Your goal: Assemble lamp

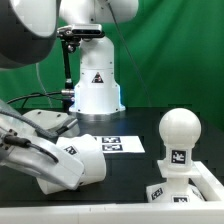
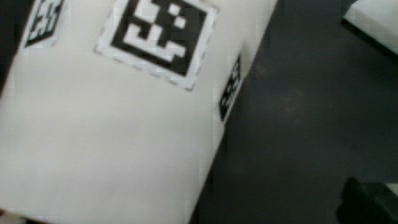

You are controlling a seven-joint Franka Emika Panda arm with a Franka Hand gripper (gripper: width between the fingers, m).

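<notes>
Shade: the large tapered white shade lay on its side on the black table, toward the exterior view's left, with square tags showing on its wall.
Shade, close up: in the wrist view the shade filled most of the picture, one big tag near its upper part and slivers of others at its edges.
Bulb: the round-headed bulb stood upright at the exterior view's right, its stem carrying a tag.
Base: the blocky square base sat under the bulb, touching it; whether the bulb was seated in it could not be told.
End effector: the end effector came in from the exterior view's left and lay against the shade's near end; its fingers were blurred and partly hidden, but spread open.
Marker board: the marker board lay flat on the table just behind the shade.
Pedestal: the white robot pedestal with a triangle sticker stood at the back.
</notes>
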